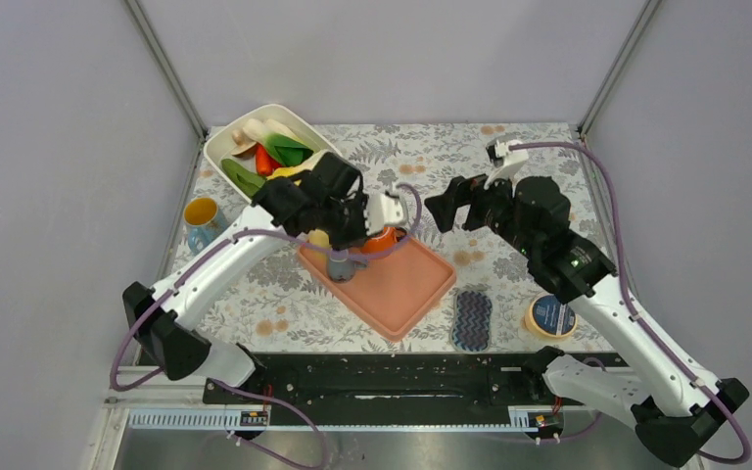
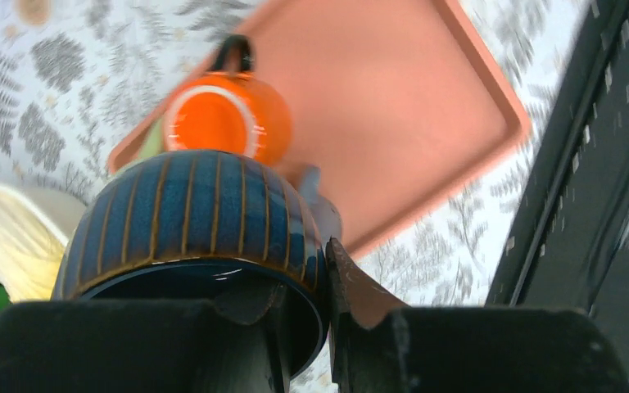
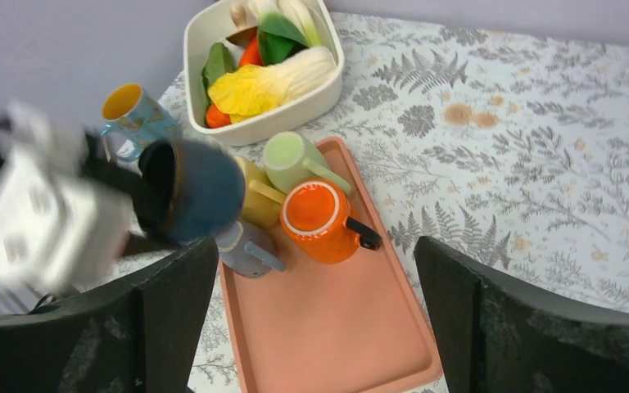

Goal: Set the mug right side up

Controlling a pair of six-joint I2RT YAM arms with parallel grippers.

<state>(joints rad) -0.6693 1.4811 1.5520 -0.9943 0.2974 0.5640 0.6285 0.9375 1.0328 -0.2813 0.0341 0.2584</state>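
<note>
My left gripper (image 1: 354,217) is shut on the rim of a dark blue striped mug (image 2: 196,213), one finger inside and one outside. It holds the mug in the air, tilted on its side, above the far left corner of the salmon tray (image 1: 406,294). The mug also shows in the right wrist view (image 3: 201,192), its opening facing the left gripper. An orange mug (image 1: 382,240) stands upside down on the tray, with grey (image 3: 246,246), yellow (image 3: 258,201) and green (image 3: 291,160) mugs beside it. My right gripper (image 1: 450,211) is open and empty, raised to the right of the tray.
A white bowl of toy vegetables (image 1: 264,147) stands at the back left. A light blue mug with a yellow inside (image 1: 201,220) sits upright at the left edge. A striped sponge (image 1: 471,319) and a tape roll (image 1: 551,315) lie at the front right.
</note>
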